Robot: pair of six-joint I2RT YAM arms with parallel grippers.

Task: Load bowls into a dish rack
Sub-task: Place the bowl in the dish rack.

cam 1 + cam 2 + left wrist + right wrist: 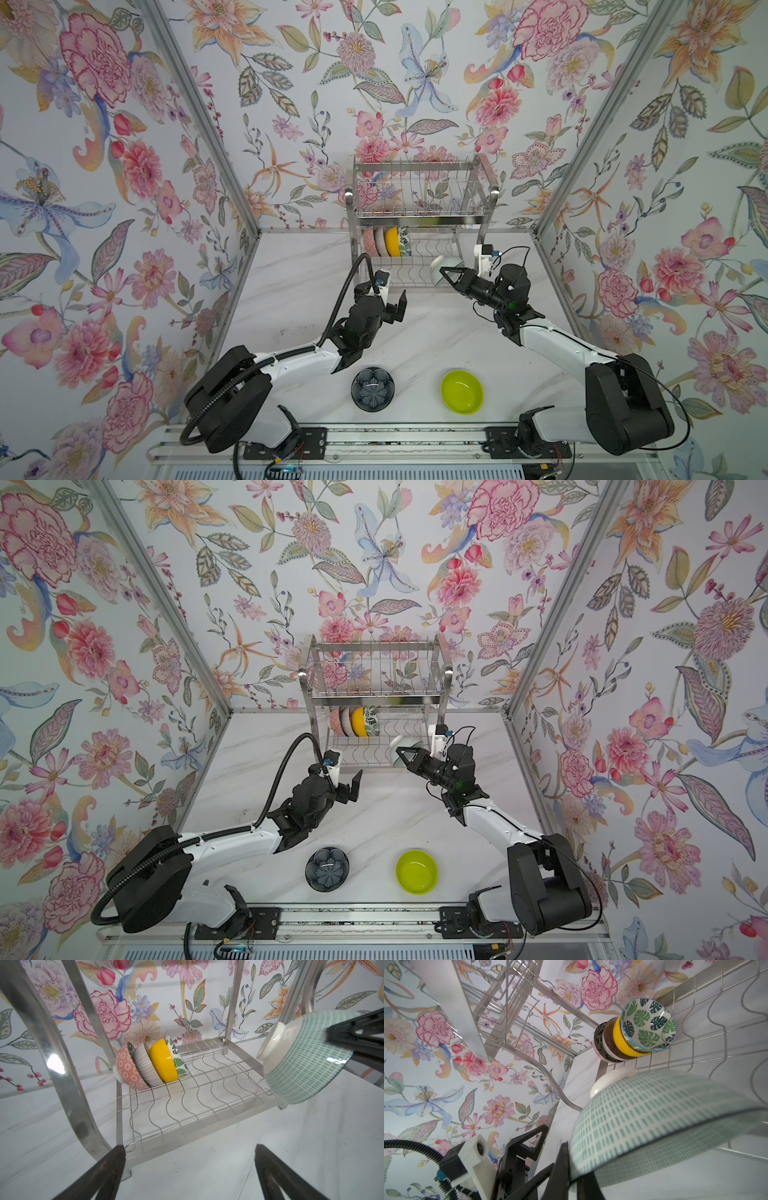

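Pale mint bowl [301, 1064], being clamped by its rim in the jaws of the right gripper [441, 271], tilted over the lower tier of the dish rack [419, 216], front right, is risking slipping from that thin hold or striking the wires; left gripper [189, 1149] hovering before the rack, jaws apart, empty.

The dish rack [419, 216] is polished stainless steel; its curved leg [62, 1076] shines like a mirror, and the wavy wires are thin and bright. The table [291, 291] is smooth white marble-look with faint grey veins and a few dark scuffs. The pale mint bowl [301, 1068] and the yellow bowl [162, 1061] look like glazed ceramic, glossy with sharp highlights. On the near side, the lime green bowl [462, 391] is smooth and softly shiny, and the dark blue-grey bowl [372, 388] has a glossy glaze. The walls [104, 166] are matt printed covering. The left gripper [190, 1148] has matt black plastic fingers [108, 1172].
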